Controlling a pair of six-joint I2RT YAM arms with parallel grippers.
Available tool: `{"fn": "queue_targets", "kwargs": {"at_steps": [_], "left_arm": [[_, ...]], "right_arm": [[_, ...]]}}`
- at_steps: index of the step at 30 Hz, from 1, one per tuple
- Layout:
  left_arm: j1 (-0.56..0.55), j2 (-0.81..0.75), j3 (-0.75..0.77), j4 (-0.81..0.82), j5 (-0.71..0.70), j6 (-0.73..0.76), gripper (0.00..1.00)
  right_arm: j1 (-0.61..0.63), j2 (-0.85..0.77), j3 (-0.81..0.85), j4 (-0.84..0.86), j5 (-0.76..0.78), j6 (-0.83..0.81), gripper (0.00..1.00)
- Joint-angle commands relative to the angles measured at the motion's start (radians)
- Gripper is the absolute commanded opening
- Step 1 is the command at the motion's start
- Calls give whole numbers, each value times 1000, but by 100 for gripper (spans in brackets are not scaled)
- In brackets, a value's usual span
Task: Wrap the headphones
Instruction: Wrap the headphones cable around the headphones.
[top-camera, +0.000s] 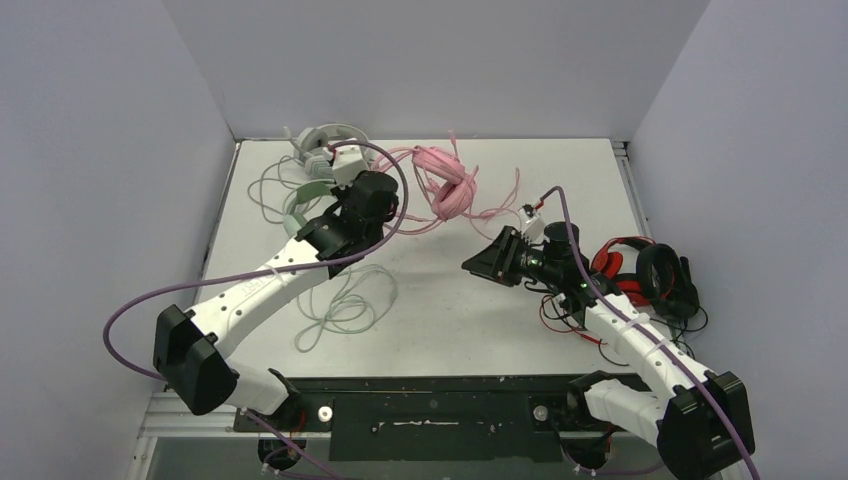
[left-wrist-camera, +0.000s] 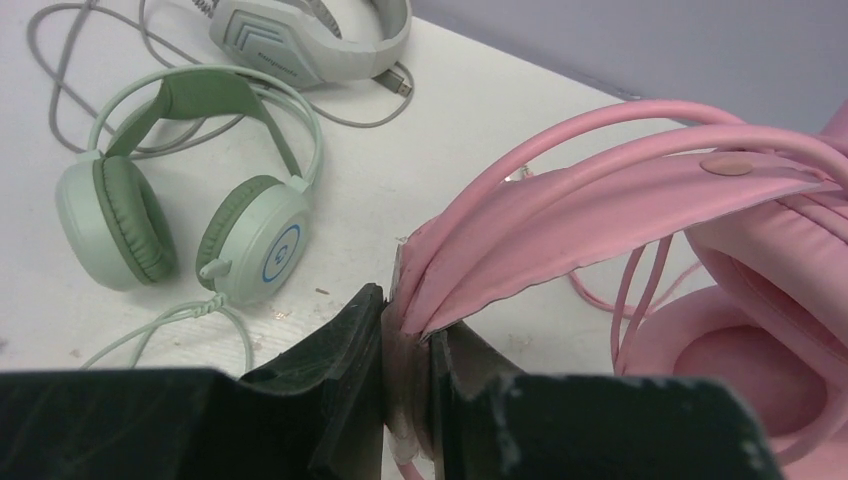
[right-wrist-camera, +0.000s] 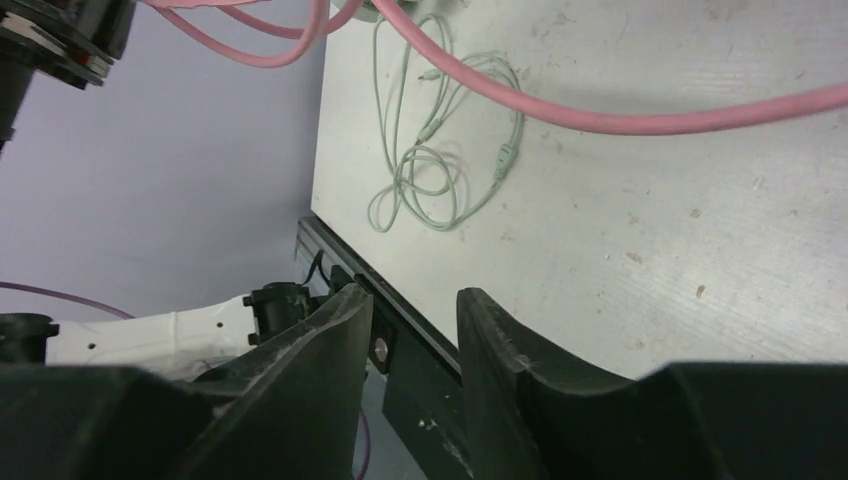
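Note:
My left gripper (left-wrist-camera: 410, 310) is shut on the headband of the pink headphones (left-wrist-camera: 640, 190), whose cup fills the right of the left wrist view. In the top view that gripper (top-camera: 400, 207) is at the back middle, beside the pink headphones (top-camera: 445, 185). Their pink cable (top-camera: 490, 212) trails right over the table. The mint green headphones (left-wrist-camera: 180, 200) lie flat to the left, and the grey-white headphones (left-wrist-camera: 300, 40) lie behind them. My right gripper (top-camera: 490, 262) is open and empty above the table's middle, and the right wrist view (right-wrist-camera: 415, 310) shows nothing between its jaws.
A red and black headset (top-camera: 640, 275) with tangled cables lies at the right edge. The mint green cable (top-camera: 340, 305) lies coiled at the front left, and it also shows in the right wrist view (right-wrist-camera: 440, 170). Grey walls enclose the table (top-camera: 560, 180).

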Motion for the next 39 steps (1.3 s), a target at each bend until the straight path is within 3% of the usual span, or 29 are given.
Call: {"fn": "queue_targets", "kwargs": {"at_steps": [1,6,11,14,19,25,34,39], "left_arm": [[7,-115,5,222,55,-38,0],[30,-154,8,174,114,12,0],[64,-173,49,96,172,47,0],[77,-187,56,74,173,70,0],[95,-213,64,53,197,82,0],[96,-230,86,28,243,83,0],[106,-238,103,14,286,69,0],[113,-230,118,10,315,55,0]], "right_arm": [[5,4,5,93,43,-36,43],[6,-18,14,65,45,-158,58],[6,-129,9,64,45,-370,62],[6,-182,1,65,143,-475,64],[6,-204,-96,278,168,-596,74],[8,-52,-148,514,127,-684,78],[62,254,-184,882,115,-772,71],[73,401,-154,987,96,-806,68]]}}
